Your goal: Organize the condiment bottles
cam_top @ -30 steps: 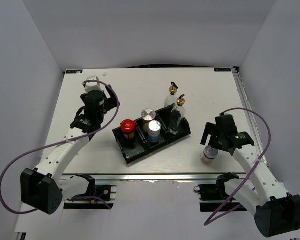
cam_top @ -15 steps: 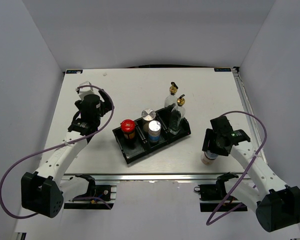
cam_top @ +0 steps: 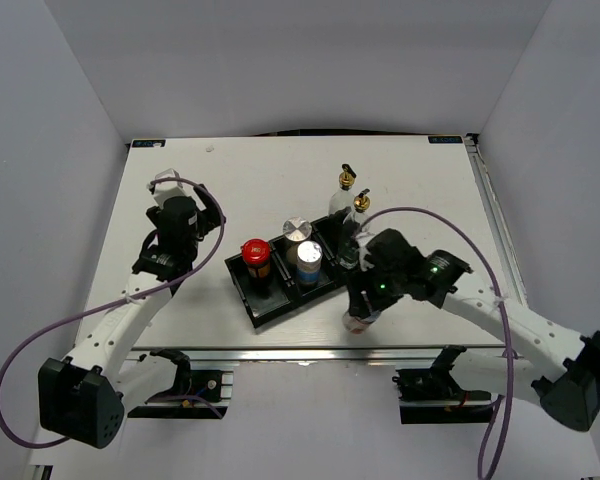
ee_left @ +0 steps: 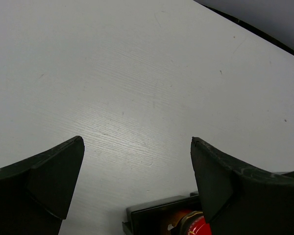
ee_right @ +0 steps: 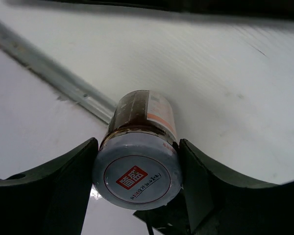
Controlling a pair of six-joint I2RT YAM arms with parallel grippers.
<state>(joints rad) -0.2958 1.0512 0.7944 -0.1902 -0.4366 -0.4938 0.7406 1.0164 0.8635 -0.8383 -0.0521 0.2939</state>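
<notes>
My right fingers (ee_right: 59, 186), spread wide a second ago, have closed on the shaker (ee_right: 137, 169). I have carried it off the spot by the right edge of the surface (cam_top: 230, 170) and leftward along the near edge, so it now hangs near the right end of the tray (cam_top: 238, 285). My left fingers (ee_left: 44, 181) have drawn back a little toward the near edge.

We count two tall clear glass bottles with gold pour spouts (cam_top: 347, 192) (cam_top: 357, 222), one brown jar with a red lid (cam_top: 256, 255), three small pale-capped shakers (cam_top: 297, 231) (cam_top: 309, 262) (ee_right: 137, 166), and one black three-compartment tray (cam_top: 242, 285) on the white desk (cam_top: 230, 180), plus two white robot arms (cam_top: 130, 305) (cam_top: 510, 320).
</notes>
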